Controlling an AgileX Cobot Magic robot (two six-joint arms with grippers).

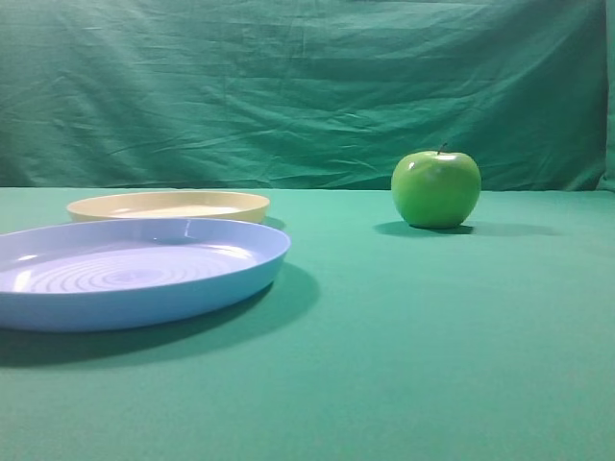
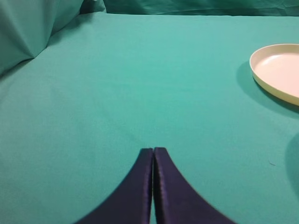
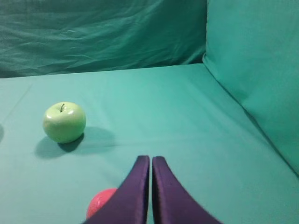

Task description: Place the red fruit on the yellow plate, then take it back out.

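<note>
Both the left gripper (image 2: 153, 150) and right gripper (image 3: 151, 158) hang pressed together, holding nothing. The red fruit (image 3: 100, 201) lies on the bench (image 1: 432, 336) just left of the right gripper, nearer than the green apple (image 3: 64, 122). The yellow plate (image 1: 168, 205) sits bare behind the blue plate (image 1: 135, 272).

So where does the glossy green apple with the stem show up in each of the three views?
Exterior high: glossy green apple stands right of centre, far back on the green cloth.
Left wrist: not in it; only the pale yellow plate at the right edge.
Right wrist: left of centre, beyond the round red fruit.
Shared landmark: the green cloth.
</note>
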